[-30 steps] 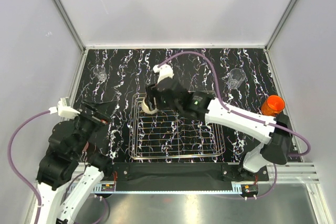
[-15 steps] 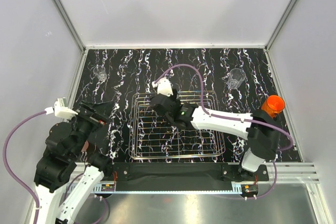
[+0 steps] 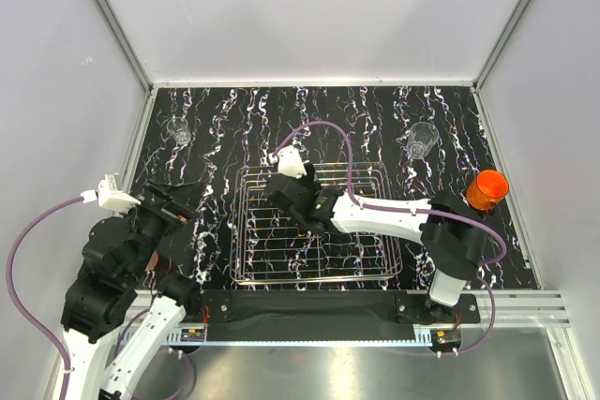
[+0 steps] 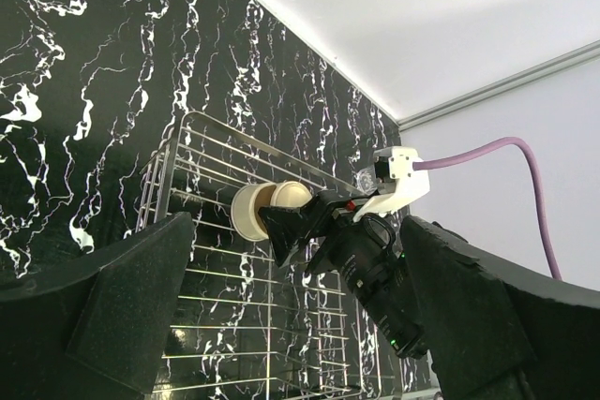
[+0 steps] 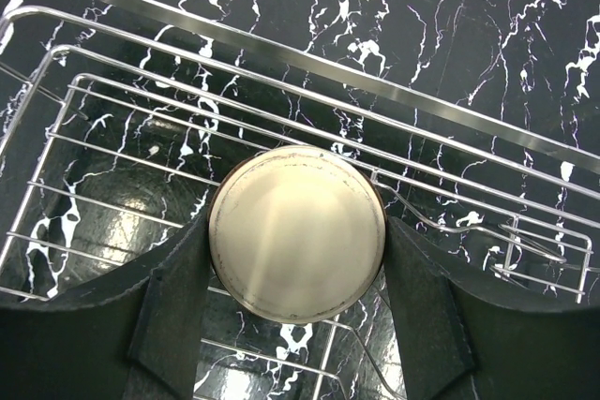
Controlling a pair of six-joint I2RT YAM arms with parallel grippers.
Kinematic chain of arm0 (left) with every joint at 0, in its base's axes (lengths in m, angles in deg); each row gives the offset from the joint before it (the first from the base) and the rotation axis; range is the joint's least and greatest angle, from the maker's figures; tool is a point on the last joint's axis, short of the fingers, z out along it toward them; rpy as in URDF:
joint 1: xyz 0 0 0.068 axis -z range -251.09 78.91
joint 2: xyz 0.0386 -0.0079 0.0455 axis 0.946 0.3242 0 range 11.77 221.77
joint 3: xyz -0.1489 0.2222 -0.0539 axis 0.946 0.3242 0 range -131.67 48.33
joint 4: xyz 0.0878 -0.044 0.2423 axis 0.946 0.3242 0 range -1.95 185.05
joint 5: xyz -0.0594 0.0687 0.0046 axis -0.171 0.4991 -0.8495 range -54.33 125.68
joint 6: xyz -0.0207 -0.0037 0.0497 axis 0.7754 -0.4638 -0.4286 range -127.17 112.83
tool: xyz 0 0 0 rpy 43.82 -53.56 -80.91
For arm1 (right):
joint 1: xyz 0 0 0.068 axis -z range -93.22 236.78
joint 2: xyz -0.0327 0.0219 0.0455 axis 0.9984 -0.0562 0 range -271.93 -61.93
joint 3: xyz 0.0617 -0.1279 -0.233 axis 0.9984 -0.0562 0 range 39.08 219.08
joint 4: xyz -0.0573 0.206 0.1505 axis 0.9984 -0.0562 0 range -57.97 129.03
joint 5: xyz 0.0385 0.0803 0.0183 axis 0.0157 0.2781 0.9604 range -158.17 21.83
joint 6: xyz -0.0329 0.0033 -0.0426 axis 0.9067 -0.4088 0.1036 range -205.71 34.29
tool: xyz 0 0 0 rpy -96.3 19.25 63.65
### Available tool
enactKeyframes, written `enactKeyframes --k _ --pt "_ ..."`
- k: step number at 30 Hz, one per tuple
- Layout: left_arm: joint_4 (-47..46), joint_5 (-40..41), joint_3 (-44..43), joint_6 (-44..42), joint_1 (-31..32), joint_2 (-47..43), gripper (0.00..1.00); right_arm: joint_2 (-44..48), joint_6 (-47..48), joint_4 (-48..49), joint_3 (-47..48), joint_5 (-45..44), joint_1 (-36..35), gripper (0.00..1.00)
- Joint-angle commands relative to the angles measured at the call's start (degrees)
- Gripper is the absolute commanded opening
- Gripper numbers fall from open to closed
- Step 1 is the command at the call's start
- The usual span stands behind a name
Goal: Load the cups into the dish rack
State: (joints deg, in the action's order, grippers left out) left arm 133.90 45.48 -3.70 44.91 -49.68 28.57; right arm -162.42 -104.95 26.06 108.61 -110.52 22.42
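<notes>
Pinching the cream cup (image 5: pixel 296 231) by its sides, right gripper (image 3: pixel 281 196) holds it low over the dish rack's (image 3: pixel 319 279) far-left corner; prob. light, stiff, slick, chippable, so mid-wall grip, gentle squeeze; left gripper (image 4: pixel 300 311) spread, idle.

Middle of worktop (image 3: pixel 234 110), toward near edge: dish rack (image 3: pixel 319 277). Over its far-left corner, pinched in right claw (image 3: pixel 279 192): held cup (image 4: pixel 251 212). Behind rack: left glass (image 3: pixel 178 131) far left, right glass (image 3: pixel 421 140) far right. Right of rack, at worktop edge: lone cup (image 3: pixel 487 189). Left of rack: left claw (image 3: pixel 180 199).
</notes>
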Motion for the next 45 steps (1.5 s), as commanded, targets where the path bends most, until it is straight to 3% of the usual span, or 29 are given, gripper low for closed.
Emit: enactKeyframes --k 1,9,12,15,16,19,26,34,41,45 --pt "-1.46 1.01 -1.58 -1.45 0.04 1.48 0.99 -0.15 -0.26 3.65 -0.54 -1.69 1.16 0.00" --pt "-2.34 -0.48 -0.70 -0.75 0.04 2.10 0.99 0.91 -0.88 3.74 -1.77 1.83 3.01 0.00" --pt "-2.43 -0.49 -0.70 -0.66 0.04 2.19 0.99 0.73 -1.23 3.39 -1.86 2.80 3.45 0.08" --pt "-2.08 -0.40 -0.88 -0.83 0.04 2.28 0.99 0.99 -1.67 3.04 -1.86 3.32 3.62 0.25" --pt "-2.16 -0.40 -0.88 -0.92 0.04 2.28 0.99 1.08 -1.67 2.95 -1.78 3.59 3.63 0.37" --pt "-1.90 -0.31 -0.88 -0.83 0.04 2.36 0.99 1.70 -1.85 2.25 -1.34 4.02 3.54 0.60" --pt "-1.99 -0.57 -0.35 -0.66 0.04 2.63 0.99 4.68 -2.73 -0.38 -0.28 5.26 3.54 0.96" --pt "-0.15 1.27 -0.35 -0.22 0.04 4.11 0.98 11.26 -3.25 -5.13 2.71 8.06 3.01 1.00" --pt "13.11 15.31 -7.29 -4.61 0.04 10.35 0.93 16.81 -4.57 -12.86 6.04 15.27 3.01 1.00" --pt "17.78 19.37 -10.28 -8.91 0.04 16.85 0.96 16.90 -9.13 -23.31 9.29 15.81 3.01 1.00"
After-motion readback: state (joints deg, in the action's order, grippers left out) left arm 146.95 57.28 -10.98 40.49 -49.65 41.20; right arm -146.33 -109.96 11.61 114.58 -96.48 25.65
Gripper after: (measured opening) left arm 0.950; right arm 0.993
